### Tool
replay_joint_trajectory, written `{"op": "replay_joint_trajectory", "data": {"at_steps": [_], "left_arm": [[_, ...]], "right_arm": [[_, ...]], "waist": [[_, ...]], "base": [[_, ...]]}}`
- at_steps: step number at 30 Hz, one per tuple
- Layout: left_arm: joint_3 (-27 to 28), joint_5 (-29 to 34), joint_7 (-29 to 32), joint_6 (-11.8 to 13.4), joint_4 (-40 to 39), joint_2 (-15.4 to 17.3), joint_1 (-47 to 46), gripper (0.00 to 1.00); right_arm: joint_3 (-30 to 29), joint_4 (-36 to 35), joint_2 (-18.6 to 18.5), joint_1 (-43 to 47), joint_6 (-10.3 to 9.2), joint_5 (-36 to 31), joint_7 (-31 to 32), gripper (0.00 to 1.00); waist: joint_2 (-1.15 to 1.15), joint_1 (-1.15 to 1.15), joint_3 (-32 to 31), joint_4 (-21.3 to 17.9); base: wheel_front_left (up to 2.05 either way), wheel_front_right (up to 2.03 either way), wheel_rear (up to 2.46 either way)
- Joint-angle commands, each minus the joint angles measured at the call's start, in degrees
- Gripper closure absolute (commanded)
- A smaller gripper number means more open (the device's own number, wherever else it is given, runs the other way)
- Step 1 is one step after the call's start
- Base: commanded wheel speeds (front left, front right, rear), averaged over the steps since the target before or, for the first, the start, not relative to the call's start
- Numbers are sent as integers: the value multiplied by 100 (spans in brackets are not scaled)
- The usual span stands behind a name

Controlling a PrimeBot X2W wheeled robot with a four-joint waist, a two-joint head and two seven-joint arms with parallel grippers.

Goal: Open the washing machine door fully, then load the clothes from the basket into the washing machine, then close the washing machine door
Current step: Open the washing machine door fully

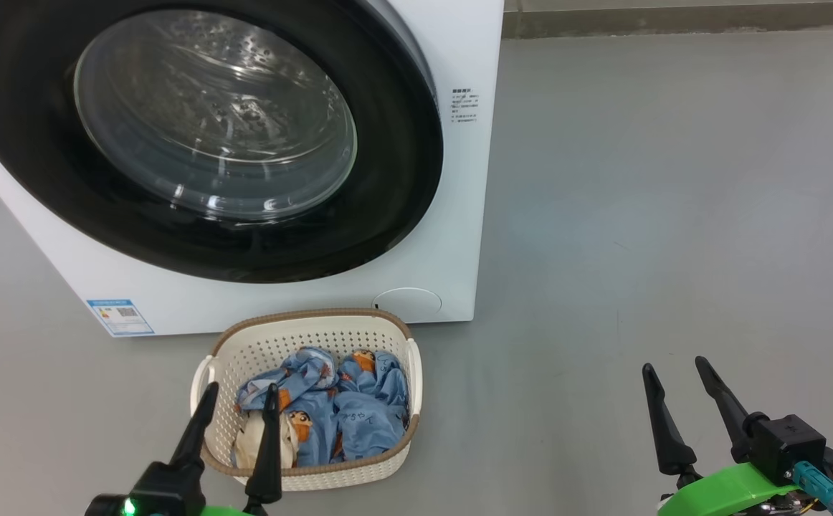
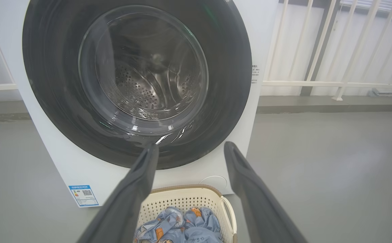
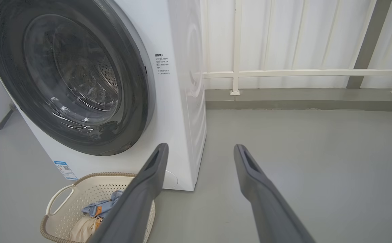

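Note:
The white washing machine (image 1: pixel 459 179) stands on the floor with its round black-rimmed door (image 1: pixel 201 143) shut against the front; the steel drum shows through the glass (image 2: pixel 142 67). The cream basket (image 1: pixel 309 330) sits on the floor right before it, holding light-blue printed clothes (image 1: pixel 345 408) and a cream cloth (image 1: pixel 248 441). My left gripper (image 1: pixel 241 390) hovers open over the basket's near left corner, holding nothing. My right gripper (image 1: pixel 674 365) stands open and empty over bare floor, well to the right of the basket. The basket and clothes (image 3: pixel 98 209) also show low in the right wrist view.
Grey floor (image 1: pixel 639 215) stretches to the right of the machine. A white railing (image 3: pixel 304 72) and a raised kerb run behind it. A blue label sticker (image 1: pixel 120 317) is on the machine's lower left front.

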Motion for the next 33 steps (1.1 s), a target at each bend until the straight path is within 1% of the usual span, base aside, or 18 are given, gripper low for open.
{"op": "replay_joint_trajectory", "data": {"at_steps": [1, 33], "left_arm": [[184, 27, -37, 49, -175, 33, -166, 0], [143, 47, -37, 91, -185, 33, -121, 0]], "right_arm": [[129, -128, -40, -244, 9, 54, -68, 0], [151, -137, -40, -213, 9, 72, -69, 0]], "waist": [[0, 0, -2, 3], [0, 0, -38, 20]], "base": [[9, 9, -19], [0, 0, 0]]}}
